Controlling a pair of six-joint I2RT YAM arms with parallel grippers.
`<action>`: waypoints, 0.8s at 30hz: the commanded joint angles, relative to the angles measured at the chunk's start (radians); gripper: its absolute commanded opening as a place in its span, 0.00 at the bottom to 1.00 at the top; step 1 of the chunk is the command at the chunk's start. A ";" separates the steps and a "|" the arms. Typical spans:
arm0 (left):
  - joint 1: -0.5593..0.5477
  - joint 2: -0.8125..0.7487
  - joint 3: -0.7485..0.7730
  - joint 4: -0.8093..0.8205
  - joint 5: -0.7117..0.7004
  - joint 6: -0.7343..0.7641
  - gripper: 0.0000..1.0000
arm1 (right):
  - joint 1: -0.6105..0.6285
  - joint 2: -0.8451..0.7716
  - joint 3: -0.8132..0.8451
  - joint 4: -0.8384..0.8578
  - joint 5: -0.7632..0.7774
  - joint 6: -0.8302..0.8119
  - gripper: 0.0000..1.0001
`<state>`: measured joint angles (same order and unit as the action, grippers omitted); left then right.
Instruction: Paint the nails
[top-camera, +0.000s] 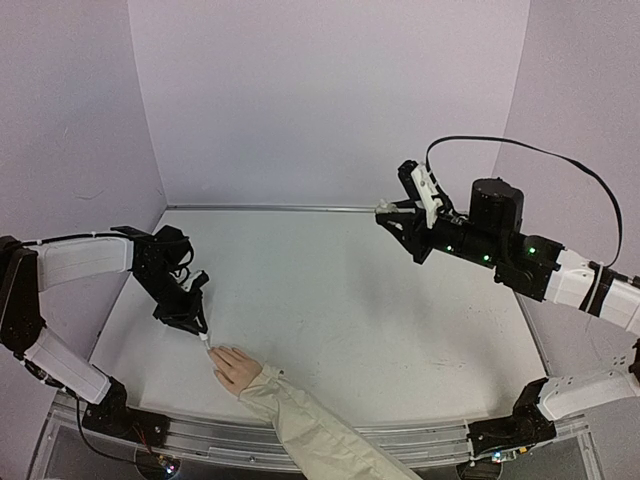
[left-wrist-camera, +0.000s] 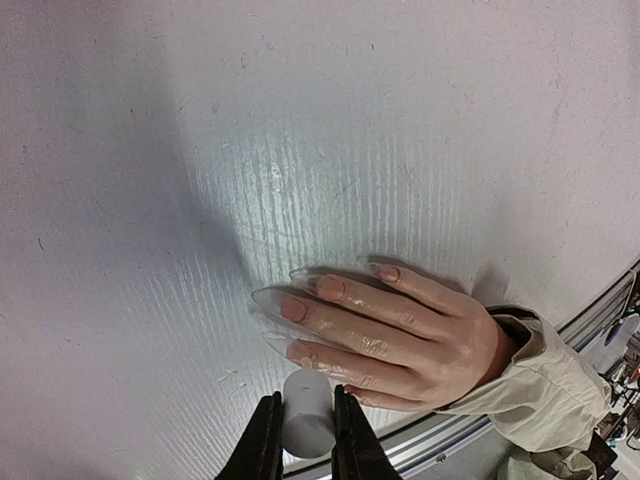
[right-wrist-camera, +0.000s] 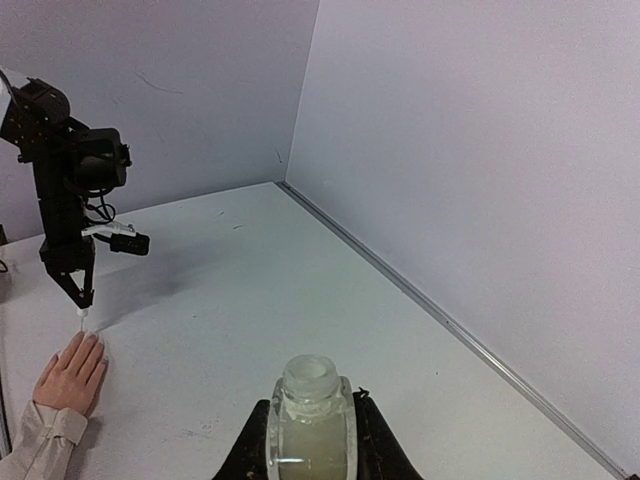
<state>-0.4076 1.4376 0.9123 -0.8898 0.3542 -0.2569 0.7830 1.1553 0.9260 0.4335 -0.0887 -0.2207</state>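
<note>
The pale pink mannequin hand (top-camera: 238, 368) lies flat near the table's front edge, its cream sleeve (top-camera: 310, 430) trailing to the lower right. In the left wrist view its nails (left-wrist-camera: 293, 310) are long and clear-tipped, pointing left. My left gripper (left-wrist-camera: 305, 395) is shut on a white brush cap (left-wrist-camera: 306, 425). The cap's small tip sits on the nail (left-wrist-camera: 300, 352) of the second finger from the bottom. My right gripper (right-wrist-camera: 312, 400) is raised at the back right, shut on an open clear polish bottle (right-wrist-camera: 312, 430) of pale liquid, seen from above as the bottle (top-camera: 392, 210).
An aluminium rail (left-wrist-camera: 450, 440) runs along the table's near edge, just beside the hand (left-wrist-camera: 420, 335). Lilac walls close in the table at the back and on both sides. The left arm (right-wrist-camera: 70, 200) stands over the hand (right-wrist-camera: 73, 372).
</note>
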 joint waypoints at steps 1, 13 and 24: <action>-0.002 0.005 0.026 0.003 -0.019 0.018 0.00 | -0.001 -0.036 0.004 0.051 0.003 0.004 0.00; -0.003 0.026 0.026 0.015 -0.012 0.027 0.00 | -0.001 -0.031 0.002 0.052 0.003 0.003 0.00; -0.002 0.041 0.019 0.030 -0.021 0.030 0.00 | -0.001 -0.029 0.004 0.052 0.002 0.004 0.00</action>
<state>-0.4076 1.4704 0.9123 -0.8845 0.3382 -0.2417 0.7830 1.1519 0.9260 0.4339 -0.0887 -0.2207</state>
